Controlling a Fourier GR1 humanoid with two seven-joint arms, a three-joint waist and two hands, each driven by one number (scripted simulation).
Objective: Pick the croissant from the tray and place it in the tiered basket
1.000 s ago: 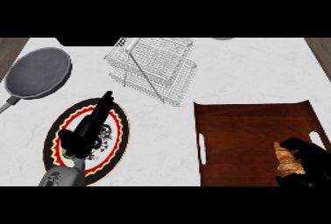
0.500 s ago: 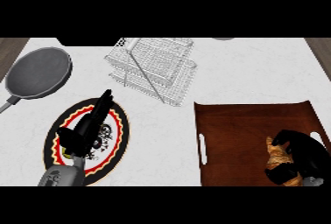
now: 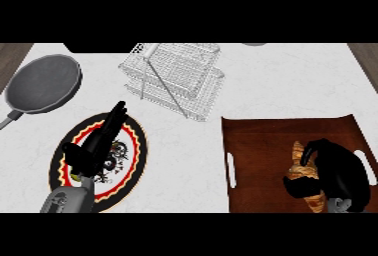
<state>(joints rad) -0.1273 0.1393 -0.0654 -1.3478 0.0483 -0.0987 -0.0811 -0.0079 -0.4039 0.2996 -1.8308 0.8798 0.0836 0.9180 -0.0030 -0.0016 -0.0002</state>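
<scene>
Our right hand curls its fingers and thumb around the croissant, which lies in the brown tray. Our left hand rests, fingers straight, over the plate. We see the tiered basket holding nothing.

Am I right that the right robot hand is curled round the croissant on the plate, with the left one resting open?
Not quite: the croissant lies on the brown tray, not the plate, as the head view shows. The right robot hand does curl round it, and the left robot hand rests open over the plate.
</scene>
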